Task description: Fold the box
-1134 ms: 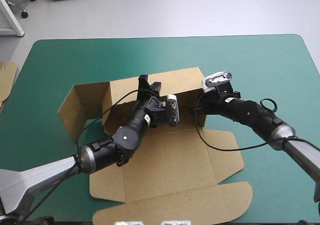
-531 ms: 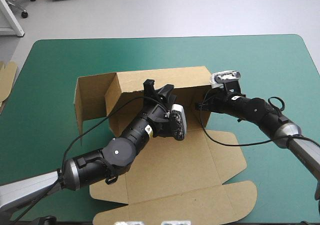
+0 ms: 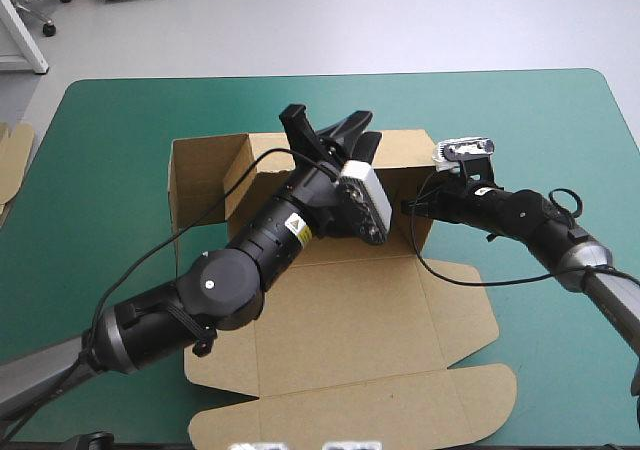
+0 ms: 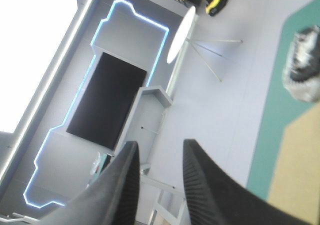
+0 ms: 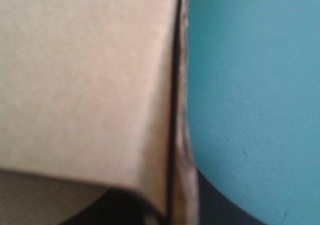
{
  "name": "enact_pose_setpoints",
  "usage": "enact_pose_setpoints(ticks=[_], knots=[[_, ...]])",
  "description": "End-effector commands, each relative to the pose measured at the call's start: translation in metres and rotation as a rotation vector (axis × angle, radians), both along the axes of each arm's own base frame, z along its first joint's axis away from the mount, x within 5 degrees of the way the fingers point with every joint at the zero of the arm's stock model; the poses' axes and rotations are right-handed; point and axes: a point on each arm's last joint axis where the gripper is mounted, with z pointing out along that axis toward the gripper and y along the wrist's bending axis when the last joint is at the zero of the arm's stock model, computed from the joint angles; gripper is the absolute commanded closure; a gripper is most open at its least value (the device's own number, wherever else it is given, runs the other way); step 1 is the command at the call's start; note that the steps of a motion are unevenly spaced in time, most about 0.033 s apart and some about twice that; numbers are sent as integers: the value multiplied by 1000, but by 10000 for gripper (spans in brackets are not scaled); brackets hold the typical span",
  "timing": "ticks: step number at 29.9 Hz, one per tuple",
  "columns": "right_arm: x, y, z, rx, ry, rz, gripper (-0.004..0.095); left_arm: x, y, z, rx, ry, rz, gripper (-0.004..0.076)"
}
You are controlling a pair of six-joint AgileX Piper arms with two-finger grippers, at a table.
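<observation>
The brown box (image 3: pixel 340 330) lies mid-table with its base and lid flat. Its back wall (image 3: pixel 400 155) and left side wall (image 3: pixel 200 185) stand raised. My left gripper (image 3: pixel 328 130) is lifted above the back wall, open and holding nothing. In the left wrist view it (image 4: pixel 160 147) looks out over the table's far edge into the room, with a strip of the box (image 4: pixel 295 160) to one side. My right gripper (image 3: pixel 415 207) is at the back wall's right end. In the right wrist view the board's edge (image 5: pixel 175 110) runs between its black fingers (image 5: pixel 225 207), shut on it.
More brown board (image 3: pixel 12 155) shows at the table's left edge. The box's lid flap (image 3: pixel 350 410) reaches almost to the near edge. Teal-green cover (image 3: pixel 560 120) lies bare to the right of the box and beyond it.
My left arm has risen from just above the back wall to higher above it. The back and left walls stand more upright, and the box has shifted slightly right. My right gripper has stayed on the wall's right end.
</observation>
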Motion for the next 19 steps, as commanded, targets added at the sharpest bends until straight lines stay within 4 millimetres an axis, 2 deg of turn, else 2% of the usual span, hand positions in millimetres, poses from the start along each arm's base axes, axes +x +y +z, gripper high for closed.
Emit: enact_pose_setpoints(ticks=[1, 7, 13, 18, 19], knots=[[1, -5, 21, 22, -71, -32, 939, 8, 27, 49, -117, -106, 66, 516], [-1, -5, 20, 3, -56, -18, 939, 54, 78, 74, -179, -145, 214, 526], [-1, -5, 19, 8, -50, -21, 939, 81, 125, 94, -186, -193, 277, 526], [-2, -5, 18, 12, -33, -23, 939, 101, 171, 94, -194, -200, 452, 526], [-2, -5, 18, 14, -28, -27, 939, 107, 185, 93, -234, -182, 507, 526]])
